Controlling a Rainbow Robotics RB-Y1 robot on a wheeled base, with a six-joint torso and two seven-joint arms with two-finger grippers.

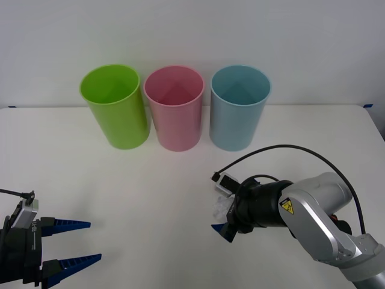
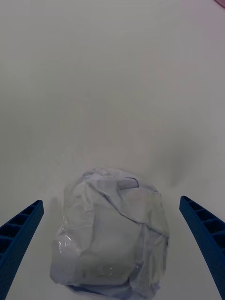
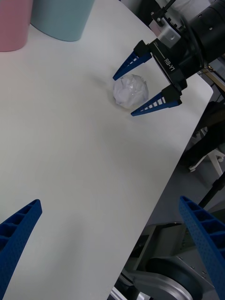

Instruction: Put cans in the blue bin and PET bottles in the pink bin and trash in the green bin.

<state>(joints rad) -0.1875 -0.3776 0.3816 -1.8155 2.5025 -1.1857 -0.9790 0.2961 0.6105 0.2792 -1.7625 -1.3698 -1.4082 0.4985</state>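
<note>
Right end effector (image 3: 132,90): low over the tabletop (image 1: 156,198), fingers spread wide apart, one on each side of the trash, not pressing on it.
Trash (image 2: 111,233): a crumpled ball of whitish film resting on the tabletop, between the right end effector's two blue fingers (image 2: 204,236); a gap shows on both sides in the right wrist view. In the front view it lies just ahead of the right end effector's black body, partly hidden by it.
Left end effector (image 1: 71,243): well apart from the trash, near the tabletop's near-left corner, fingers spread and holding nothing.
Blue bin (image 1: 239,107): upright, beyond the right end effector, the nearest of the three bins to it.
Pink bin (image 1: 174,108): upright, just beside the blue bin, farther toward the left end effector's side.
Green bin (image 1: 116,106): upright, beside the pink bin, the farthest of the row from the right end effector and well ahead of the left end effector.
Bin interiors: no contents can be made out from the front view.
</note>
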